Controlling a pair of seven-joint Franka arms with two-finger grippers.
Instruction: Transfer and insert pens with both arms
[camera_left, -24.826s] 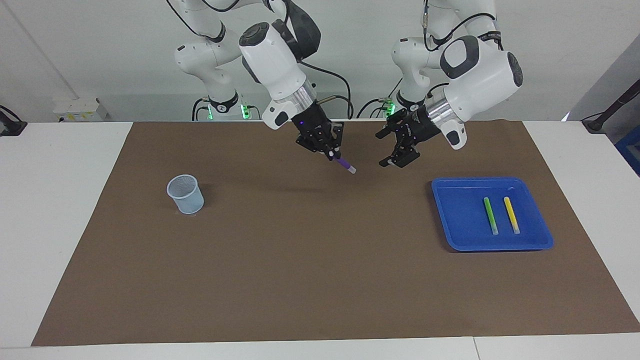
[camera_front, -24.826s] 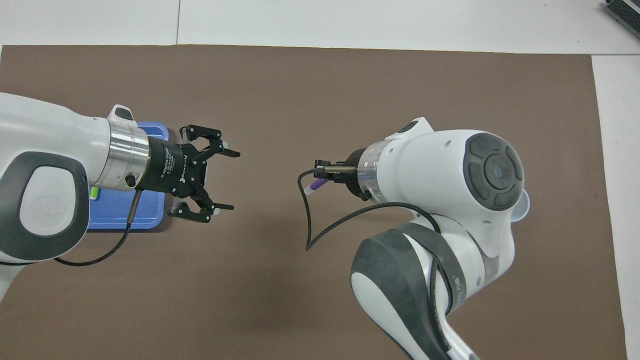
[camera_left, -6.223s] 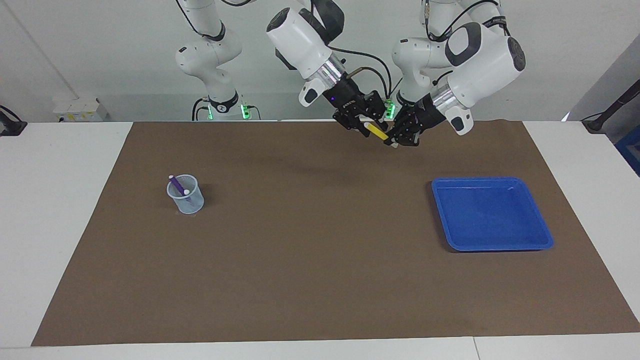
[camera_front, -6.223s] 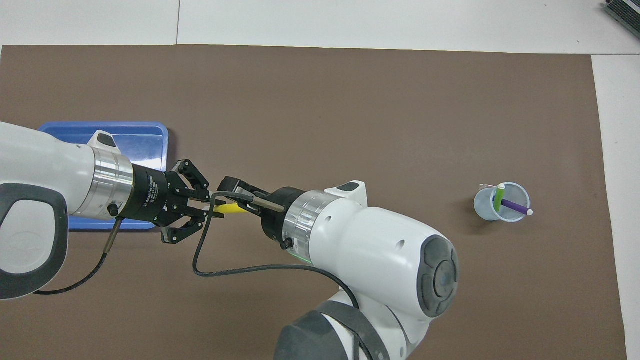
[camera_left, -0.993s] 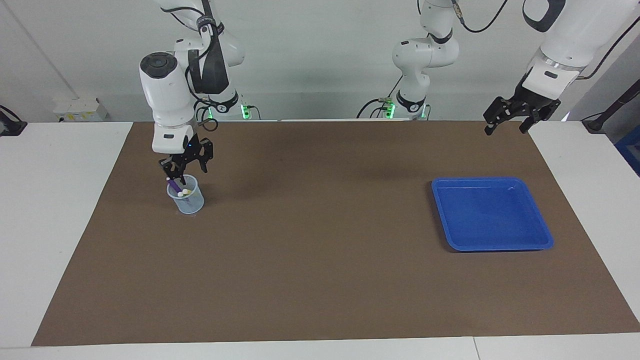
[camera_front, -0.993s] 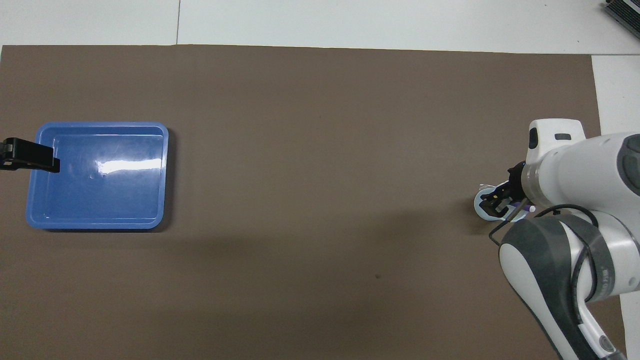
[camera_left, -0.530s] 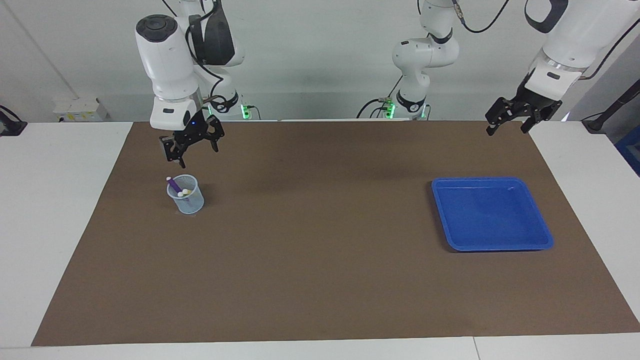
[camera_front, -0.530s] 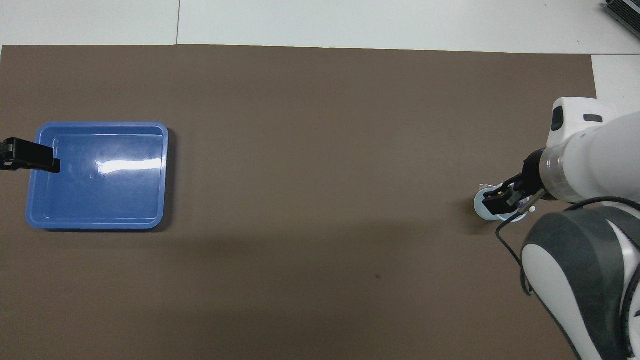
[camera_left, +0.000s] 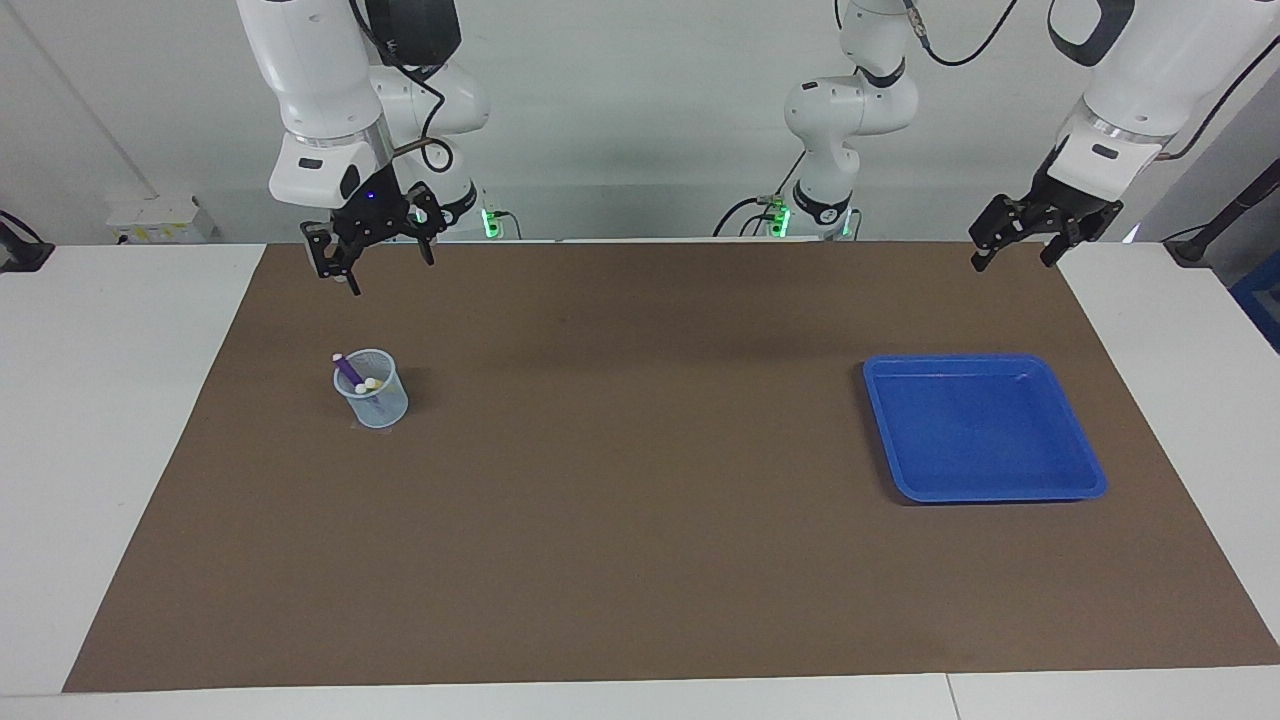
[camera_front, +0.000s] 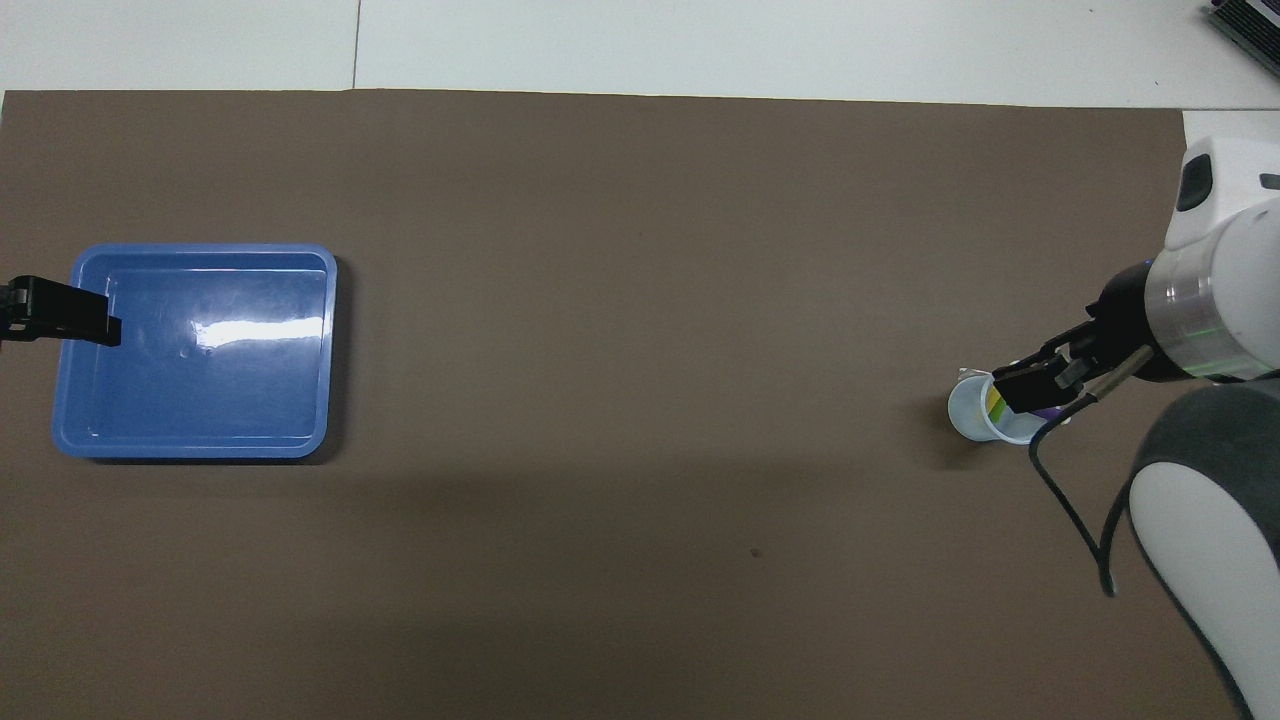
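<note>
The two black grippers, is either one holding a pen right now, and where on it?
Neither. The right gripper hangs open above the translucent cup holding the pens; the left gripper waits open, empty, near the blue plastic tray.

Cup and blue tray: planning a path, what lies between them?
Nothing: only bare brown mat lies between the cup and the tray, as the facing view shows.

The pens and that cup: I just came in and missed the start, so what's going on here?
The pens stand in the small cup toward the right arm's end of the table. The blue tray at the left arm's end holds nothing. The right pincer is open, up in the air and holding nothing. The left pincer waits open above the tray's outer edge. Nothing is being handled.
</note>
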